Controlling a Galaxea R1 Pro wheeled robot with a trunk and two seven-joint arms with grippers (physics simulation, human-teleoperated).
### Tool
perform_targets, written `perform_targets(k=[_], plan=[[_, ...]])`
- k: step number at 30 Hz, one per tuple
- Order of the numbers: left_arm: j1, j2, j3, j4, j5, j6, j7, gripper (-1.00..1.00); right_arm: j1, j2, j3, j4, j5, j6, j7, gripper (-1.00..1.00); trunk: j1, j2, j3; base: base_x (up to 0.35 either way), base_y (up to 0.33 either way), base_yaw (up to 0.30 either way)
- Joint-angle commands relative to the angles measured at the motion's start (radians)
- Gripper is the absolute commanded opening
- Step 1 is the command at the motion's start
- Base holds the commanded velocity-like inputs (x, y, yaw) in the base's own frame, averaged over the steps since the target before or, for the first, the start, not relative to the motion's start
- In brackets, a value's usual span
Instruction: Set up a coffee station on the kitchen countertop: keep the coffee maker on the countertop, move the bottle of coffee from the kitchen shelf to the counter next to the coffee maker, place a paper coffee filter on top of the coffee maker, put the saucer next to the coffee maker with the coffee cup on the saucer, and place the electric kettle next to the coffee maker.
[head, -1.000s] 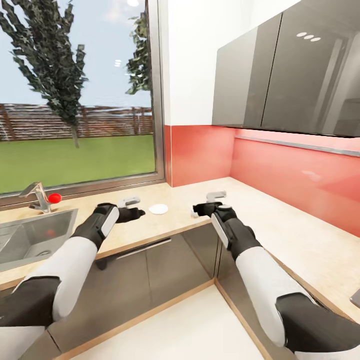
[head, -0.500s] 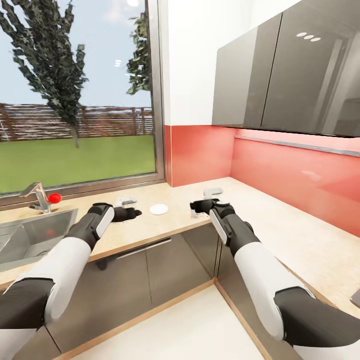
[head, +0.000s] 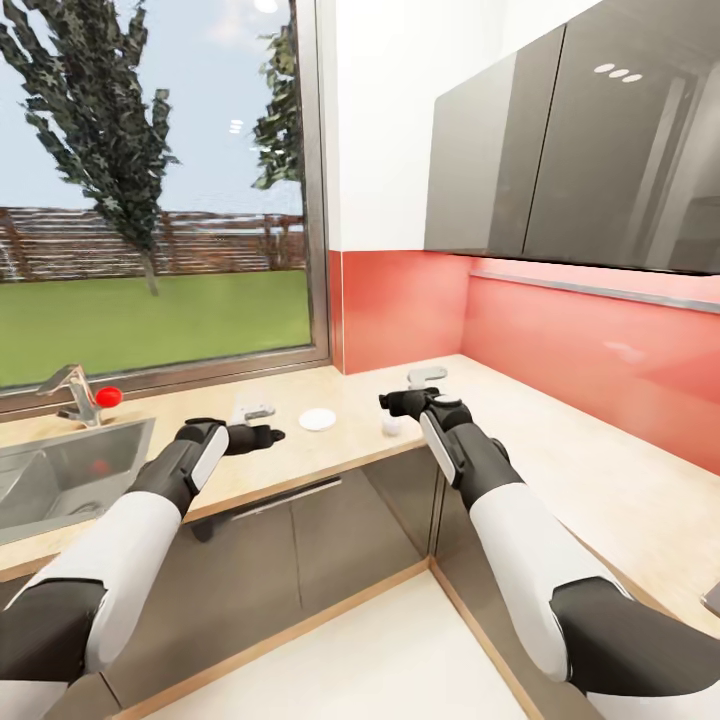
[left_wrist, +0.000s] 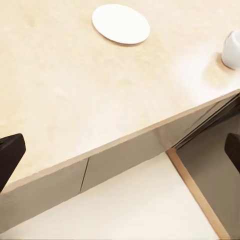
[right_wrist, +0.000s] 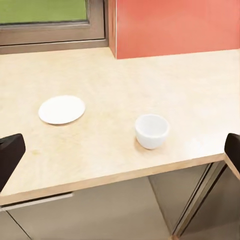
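Light wood-grain kitchen countertop under red backsplash bears a flat white saucer and small white cup, apart; both grippers' jaws spread, empty.

The table lies mostly bare around its inner corner. Only the saucer and the coffee cup stand there, apart from each other, the cup close to the front edge; open wood lies between them and behind them up to the red backsplash and window sill. To the left, the sink and faucet break the surface. Grey wall cabinets overhang the right run, limiting headroom there.
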Motion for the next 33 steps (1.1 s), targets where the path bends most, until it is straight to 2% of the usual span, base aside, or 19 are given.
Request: perform_targets(k=[1,9,16,23,33], plan=[[0.005,0.001,-0.005,-0.001,0.004,0.004,0.001,1.00,-0.001,0.000,0.001,-0.001,0.000,0.005,-0.001,1.00,0.001,-0.002,-0.002,0.198,0.000,0.000],[0.012,0.000,-0.005,0.000,0.004,0.005,0.001,1.00,0.001,0.000,0.001,-0.001,0.000,0.006,-0.001,1.00,0.001,-0.002,-0.002,0.267,0.000,0.000],[0.012,0.000,-0.005,0.000,0.005,0.005,0.001,1.00,0.001,0.000,0.002,0.009,0.000,0.007,0.000,1.00,0.001,-0.002,-0.002,0.085,0.000,0.000],[0.012,0.000,-0.006,0.000,0.005,0.007,-0.001,1.00,0.001,0.000,0.044,0.049,-0.001,0.009,0.001,1.00,0.001,-0.002,-0.002,0.233,0.000,0.000],[0.014,-0.001,-0.008,0.002,0.006,0.007,-0.002,1.00,0.001,0.000,0.049,0.052,-0.001,0.010,0.001,1.00,0.001,-0.002,-0.002,0.330,0.075,0.000]])
